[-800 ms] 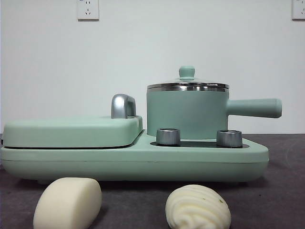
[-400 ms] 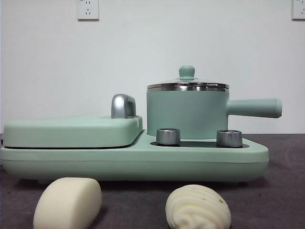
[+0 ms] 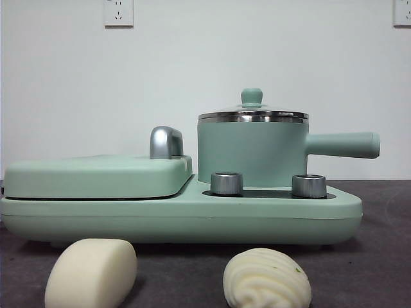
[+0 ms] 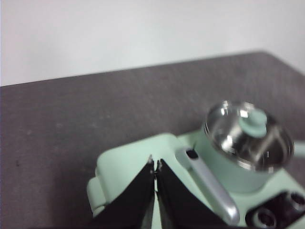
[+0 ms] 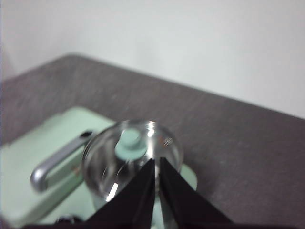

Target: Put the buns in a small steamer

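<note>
My right pincer [image 5: 156, 164] hung closed above the steamer [image 3: 253, 151], its lid knob [image 5: 130, 140] just beyond my tips. My left pincer [image 4: 155, 167], also closed, hovered over the flat griddle [image 4: 138, 164]. The steamer's handle [image 3: 341, 145] pointed sideways. The smooth bun [image 3: 91, 272] and ridged bun [image 3: 267, 279] lay on the table before the cooker, exactly as a second earlier.

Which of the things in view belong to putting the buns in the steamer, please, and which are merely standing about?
Belong to the job:
- smooth bun
- ridged bun
- small steamer, with its glass lid on
- left gripper and right gripper, both shut and above the cooker

Merely standing about:
- flat griddle with its chrome handle
- two knobs
- wall sockets
</note>
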`<move>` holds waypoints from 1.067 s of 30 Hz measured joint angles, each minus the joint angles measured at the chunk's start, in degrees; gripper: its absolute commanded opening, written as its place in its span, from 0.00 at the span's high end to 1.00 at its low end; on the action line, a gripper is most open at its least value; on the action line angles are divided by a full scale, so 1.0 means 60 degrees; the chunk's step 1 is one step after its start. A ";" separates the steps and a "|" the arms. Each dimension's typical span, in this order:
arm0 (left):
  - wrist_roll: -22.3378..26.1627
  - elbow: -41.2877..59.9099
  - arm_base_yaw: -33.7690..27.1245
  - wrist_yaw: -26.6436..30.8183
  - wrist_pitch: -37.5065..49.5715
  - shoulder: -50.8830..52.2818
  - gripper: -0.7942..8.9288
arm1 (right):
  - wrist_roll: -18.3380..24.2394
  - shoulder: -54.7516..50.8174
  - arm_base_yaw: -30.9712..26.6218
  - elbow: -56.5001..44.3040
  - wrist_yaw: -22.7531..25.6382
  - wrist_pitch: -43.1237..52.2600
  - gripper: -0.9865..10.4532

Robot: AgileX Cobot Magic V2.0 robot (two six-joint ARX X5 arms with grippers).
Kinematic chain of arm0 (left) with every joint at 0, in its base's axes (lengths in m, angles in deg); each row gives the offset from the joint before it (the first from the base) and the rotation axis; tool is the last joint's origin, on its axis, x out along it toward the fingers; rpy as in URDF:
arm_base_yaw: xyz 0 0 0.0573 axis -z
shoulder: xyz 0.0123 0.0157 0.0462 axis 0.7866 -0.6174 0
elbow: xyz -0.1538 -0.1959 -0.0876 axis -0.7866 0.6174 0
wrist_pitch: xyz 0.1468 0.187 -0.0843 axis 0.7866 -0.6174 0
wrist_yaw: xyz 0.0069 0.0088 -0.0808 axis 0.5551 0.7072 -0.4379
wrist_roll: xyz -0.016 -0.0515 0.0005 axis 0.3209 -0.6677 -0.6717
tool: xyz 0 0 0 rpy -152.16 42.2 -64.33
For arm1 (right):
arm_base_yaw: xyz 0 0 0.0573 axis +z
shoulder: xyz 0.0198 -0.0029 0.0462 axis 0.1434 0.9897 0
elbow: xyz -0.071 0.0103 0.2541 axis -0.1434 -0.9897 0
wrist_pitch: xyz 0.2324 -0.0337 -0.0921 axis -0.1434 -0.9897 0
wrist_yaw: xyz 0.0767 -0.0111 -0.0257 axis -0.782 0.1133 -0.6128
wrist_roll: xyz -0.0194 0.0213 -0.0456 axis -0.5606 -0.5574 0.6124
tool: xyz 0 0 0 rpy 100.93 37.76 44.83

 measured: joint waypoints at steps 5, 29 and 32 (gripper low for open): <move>0.1370 -0.0004 0.0510 -0.0124 -0.0572 -0.0528 0.88 | 0.1290 0.0353 0.0943 0.0000 0.0550 -0.0605 0.90; 0.1537 -0.0084 0.3231 -0.0168 0.2007 -0.2718 0.66 | 0.1319 0.0503 0.1610 0.0000 0.1359 -0.1515 0.62; 0.1486 -0.0084 0.3705 -0.0168 0.3067 -0.3534 0.66 | 0.1180 0.0503 0.1610 0.0000 0.1355 -0.1512 0.62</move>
